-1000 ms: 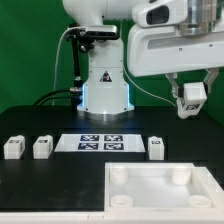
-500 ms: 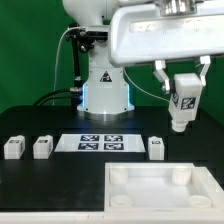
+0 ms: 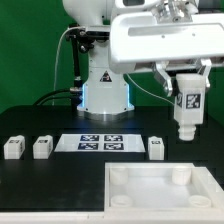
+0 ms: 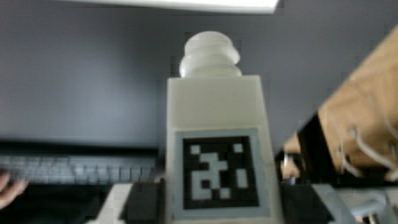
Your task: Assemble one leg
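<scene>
Gripper (image 3: pixel 186 80) is clamping the leg (image 3: pixel 187 105) upright (peg end down), holding it well above the tabletop (image 3: pixel 40 118) at the exterior view's right. Lowering it well is probably calling for centring over a panel (image 3: pixel 150 192) socket (image 3: pixel 181 173), staying vertical.

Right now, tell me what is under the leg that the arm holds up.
Only air: the leg hangs clear above the black table, near the far edge of the white panel. Its lower end touches nothing. Whether table or panel lies directly below cannot be told.
</scene>
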Robot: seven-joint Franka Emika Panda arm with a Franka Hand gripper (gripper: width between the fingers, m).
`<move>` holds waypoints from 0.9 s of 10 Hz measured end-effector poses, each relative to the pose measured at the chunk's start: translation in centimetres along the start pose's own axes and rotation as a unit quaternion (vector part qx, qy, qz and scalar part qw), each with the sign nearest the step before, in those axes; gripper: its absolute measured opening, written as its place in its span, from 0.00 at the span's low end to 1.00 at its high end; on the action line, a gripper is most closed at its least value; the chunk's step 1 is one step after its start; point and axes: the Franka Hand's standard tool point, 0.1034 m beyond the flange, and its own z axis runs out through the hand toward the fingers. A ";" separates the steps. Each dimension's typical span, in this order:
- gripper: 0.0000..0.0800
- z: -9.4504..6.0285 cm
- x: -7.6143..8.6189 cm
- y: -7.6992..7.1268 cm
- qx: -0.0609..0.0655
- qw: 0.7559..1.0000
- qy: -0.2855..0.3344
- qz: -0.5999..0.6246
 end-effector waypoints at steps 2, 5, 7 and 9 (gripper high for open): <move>0.36 1.1 -1.1 0.3 -0.001 1.000 -0.001 -0.001; 0.36 3.8 -2.7 -0.6 0.007 1.000 -0.019 0.000; 0.36 5.8 -3.2 -0.7 0.010 1.000 -0.029 0.004; 0.36 7.1 -3.1 -0.7 0.011 0.999 -0.031 0.007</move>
